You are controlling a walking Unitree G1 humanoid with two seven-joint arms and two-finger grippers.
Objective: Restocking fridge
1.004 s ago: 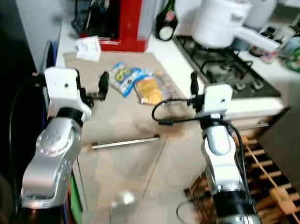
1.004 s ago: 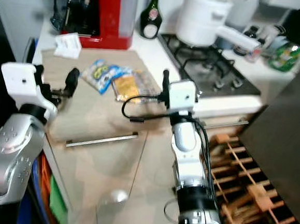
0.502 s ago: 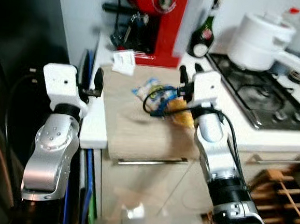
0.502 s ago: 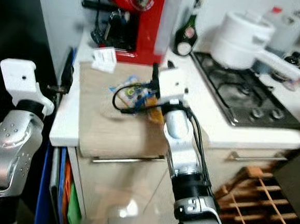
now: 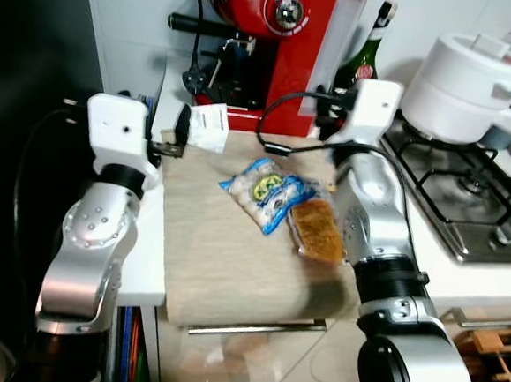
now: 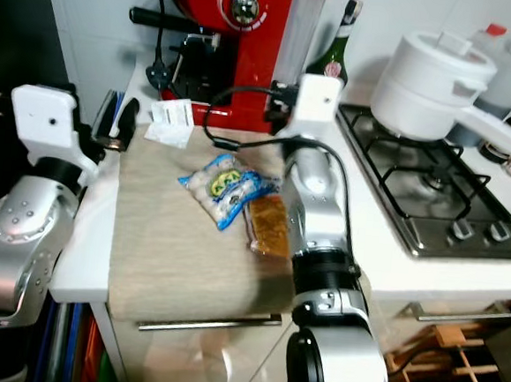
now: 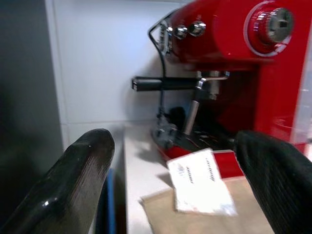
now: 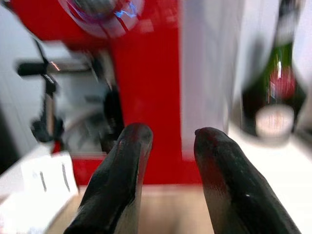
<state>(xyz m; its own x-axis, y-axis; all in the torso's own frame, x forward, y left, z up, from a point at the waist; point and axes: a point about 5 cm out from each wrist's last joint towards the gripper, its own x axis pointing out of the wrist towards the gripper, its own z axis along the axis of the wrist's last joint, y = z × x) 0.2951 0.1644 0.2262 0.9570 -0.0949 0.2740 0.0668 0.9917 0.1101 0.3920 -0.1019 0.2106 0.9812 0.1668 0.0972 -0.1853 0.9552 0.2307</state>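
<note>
White kitchen counter [image 5: 148, 262] runs along the wall, with a beige cloth [image 5: 223, 259] lying over its front part. On the cloth lie a blue and white food packet [image 5: 264, 190] and, touching its right end, a clear packet with something orange-brown inside [image 5: 316, 231]. Behind the cloth stands a red coffee machine [image 5: 281, 34], with a small white card [image 5: 208, 127] in front of it and a dark green bottle [image 5: 365, 54] beside it. To the right is a gas stove [image 5: 467, 203] carrying a white pot with its lid on [image 5: 466, 79]; what is in it I cannot tell. The left gripper [image 7: 173, 161] hovers at the left edge of the counter near the card, its fingers spread wide. The right gripper [image 8: 168, 146] is raised before the coffee machine, its fingers narrow and with nothing between them.
</note>
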